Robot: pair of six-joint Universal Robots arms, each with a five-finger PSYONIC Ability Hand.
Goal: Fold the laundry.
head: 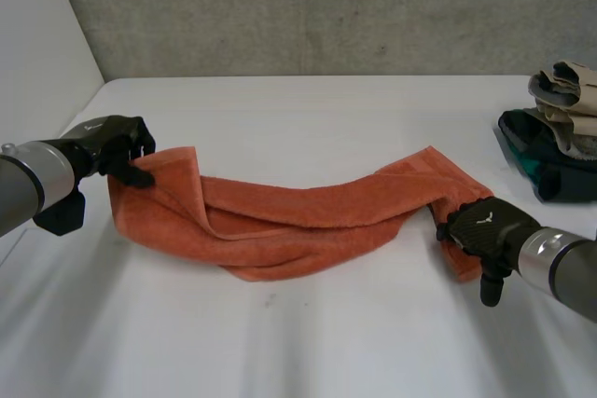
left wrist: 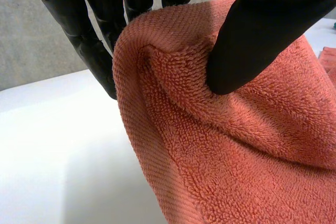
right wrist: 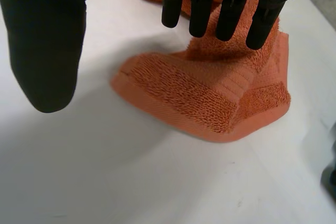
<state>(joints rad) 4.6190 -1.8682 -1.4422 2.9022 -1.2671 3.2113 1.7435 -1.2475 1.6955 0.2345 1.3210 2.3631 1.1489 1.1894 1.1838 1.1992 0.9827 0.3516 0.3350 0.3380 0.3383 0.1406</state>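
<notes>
An orange towel point(head: 298, 221) lies bunched lengthwise across the white table point(head: 298, 342). My left hand point(head: 117, 148) pinches the towel's left end; in the left wrist view the thumb point(left wrist: 262, 30) presses the towel point(left wrist: 236, 145) against the fingers point(left wrist: 94, 40), lifting that end a little. My right hand point(head: 485, 230) hovers over the towel's right end. In the right wrist view its fingers point(right wrist: 226, 9) are straight and apart from the thumb point(right wrist: 47, 40), above the crumpled towel end point(right wrist: 210, 98), which lies flat on the table.
A pile of other laundry, beige cloth point(head: 569, 100) over a dark green item point(head: 546, 160), sits at the table's right edge. A grey wall runs behind the table. The table's front half is bare.
</notes>
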